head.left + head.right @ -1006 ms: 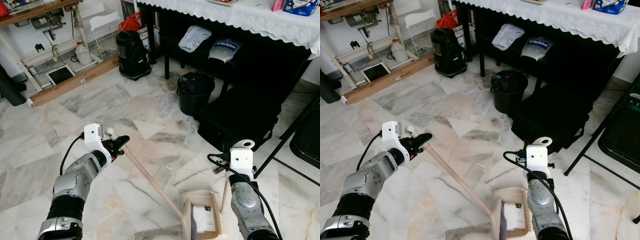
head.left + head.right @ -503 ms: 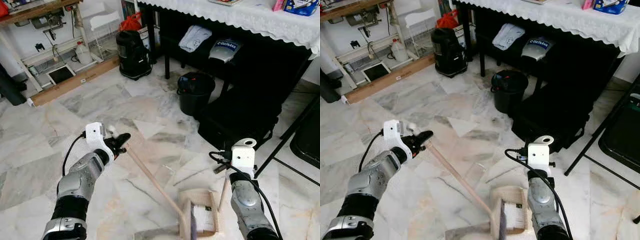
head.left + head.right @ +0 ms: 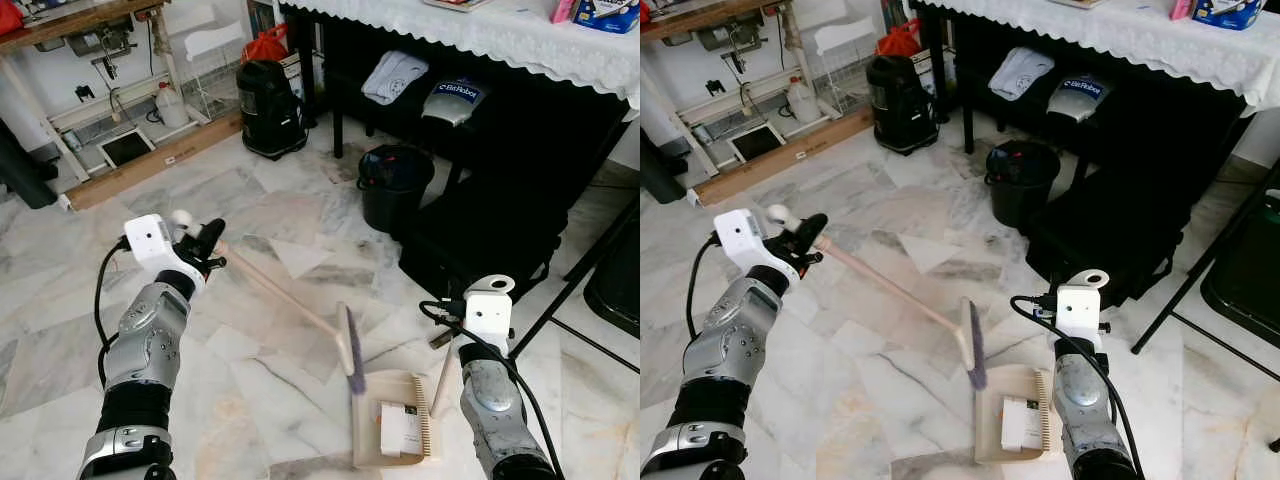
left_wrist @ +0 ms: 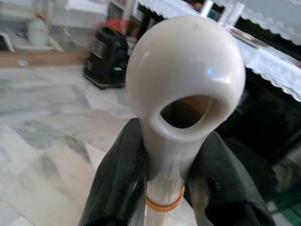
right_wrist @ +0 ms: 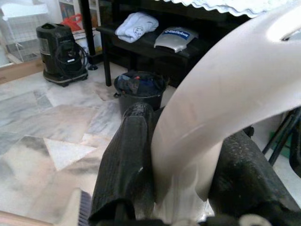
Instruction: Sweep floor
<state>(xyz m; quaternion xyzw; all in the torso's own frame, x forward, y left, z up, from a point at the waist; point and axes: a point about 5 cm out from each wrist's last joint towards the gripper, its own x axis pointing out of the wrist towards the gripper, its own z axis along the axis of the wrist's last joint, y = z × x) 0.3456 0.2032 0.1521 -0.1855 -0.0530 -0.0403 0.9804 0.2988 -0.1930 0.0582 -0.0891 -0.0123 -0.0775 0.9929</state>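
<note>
Holding white paper, dustpan (image 3: 395, 432) pinched by right hand (image 5: 181, 197), left hand (image 4: 162, 197) pinching broom (image 3: 300, 310)

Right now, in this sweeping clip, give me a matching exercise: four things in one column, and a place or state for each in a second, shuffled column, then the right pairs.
Column one:
1. broom
2. dustpan
3. black bin
4. vacuum cleaner

Column two:
A. on the floor, a white scrap inside, handle in the right gripper
B. by the wall, beside the table's far left leg
C. handle clamped in the left gripper, head near the dustpan's mouth
D. on the floor in front of the cloth-covered table

Pairs: 1-C, 2-A, 3-D, 4-B
</note>
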